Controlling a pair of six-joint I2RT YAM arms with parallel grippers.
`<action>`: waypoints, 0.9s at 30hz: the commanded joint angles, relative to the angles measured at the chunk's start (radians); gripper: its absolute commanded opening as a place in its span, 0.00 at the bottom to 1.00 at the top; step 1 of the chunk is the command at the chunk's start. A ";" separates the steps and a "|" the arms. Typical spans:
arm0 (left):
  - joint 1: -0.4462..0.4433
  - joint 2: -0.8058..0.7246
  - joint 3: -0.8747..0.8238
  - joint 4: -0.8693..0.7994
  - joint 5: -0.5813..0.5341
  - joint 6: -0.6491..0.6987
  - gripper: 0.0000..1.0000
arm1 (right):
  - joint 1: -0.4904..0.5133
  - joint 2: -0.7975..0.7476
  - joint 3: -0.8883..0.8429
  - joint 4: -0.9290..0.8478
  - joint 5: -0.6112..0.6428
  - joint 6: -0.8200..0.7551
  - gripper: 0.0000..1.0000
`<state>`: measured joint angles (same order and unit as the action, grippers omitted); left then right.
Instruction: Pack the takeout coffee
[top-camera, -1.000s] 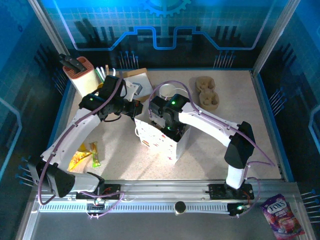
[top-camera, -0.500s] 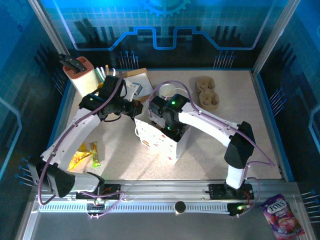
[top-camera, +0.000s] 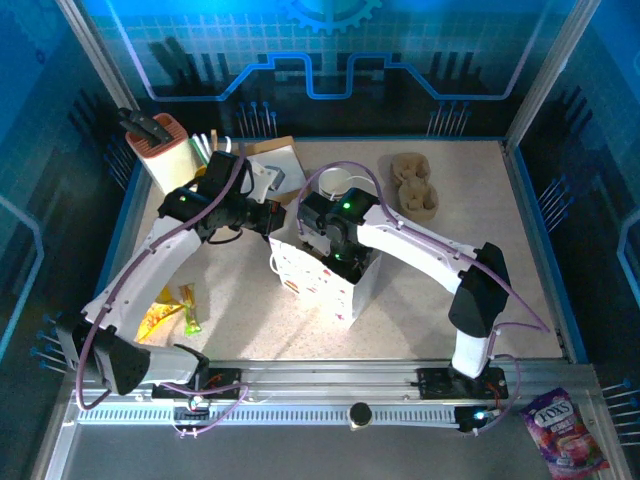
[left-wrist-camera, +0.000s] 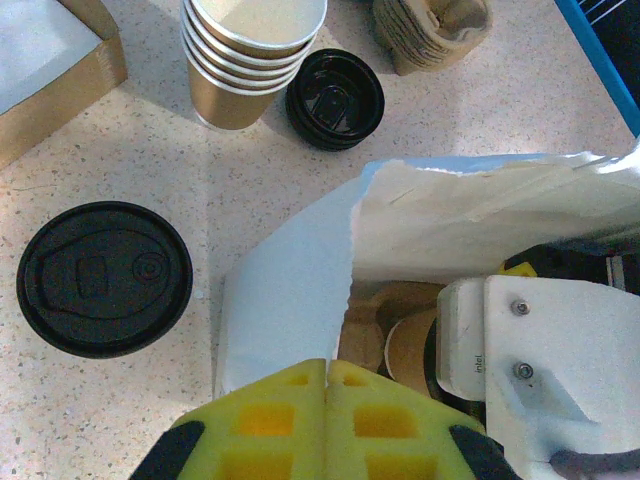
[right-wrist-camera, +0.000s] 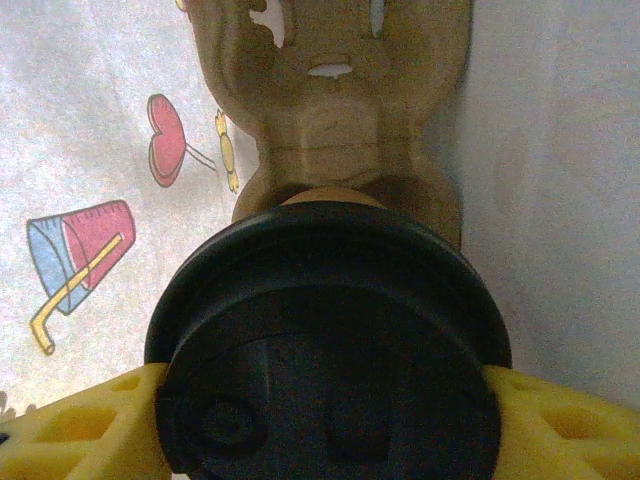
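Note:
A takeout coffee cup with a black lid (right-wrist-camera: 330, 350) sits between my right gripper's (right-wrist-camera: 325, 400) yellow fingers (right-wrist-camera: 90, 425), which are shut on it inside the white printed bag (top-camera: 320, 275). Below it in the bag lies a beige pulp carrier (right-wrist-camera: 335, 110). From the left wrist view, the cup's tan side (left-wrist-camera: 410, 355) shows inside the bag. My left gripper (left-wrist-camera: 328, 375) is shut on the bag's upper edge (left-wrist-camera: 300, 300), holding the mouth apart. Another lidded cup (left-wrist-camera: 103, 277) stands on the table left of the bag.
A stack of bare paper cups (left-wrist-camera: 250, 60) and loose black lids (left-wrist-camera: 335, 98) stand behind the bag, with stacked pulp carriers (top-camera: 415, 185) at the back right. A cardboard box (top-camera: 270, 160) and knife block (top-camera: 165, 150) are back left; snack packets (top-camera: 165, 310) lie front left.

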<state>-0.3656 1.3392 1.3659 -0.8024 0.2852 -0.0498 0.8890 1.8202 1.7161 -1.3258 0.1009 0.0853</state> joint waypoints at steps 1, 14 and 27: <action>-0.005 -0.009 -0.016 0.005 0.019 0.017 0.00 | -0.009 0.008 -0.003 -0.011 0.002 -0.009 0.40; -0.005 -0.008 -0.017 0.005 0.018 0.017 0.00 | -0.009 0.008 0.005 -0.021 0.009 -0.008 0.40; -0.005 -0.007 -0.017 0.005 0.018 0.018 0.00 | -0.002 0.008 0.023 -0.048 0.026 -0.009 0.39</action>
<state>-0.3656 1.3392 1.3655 -0.8024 0.2852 -0.0498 0.8890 1.8202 1.7161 -1.3334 0.1097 0.0853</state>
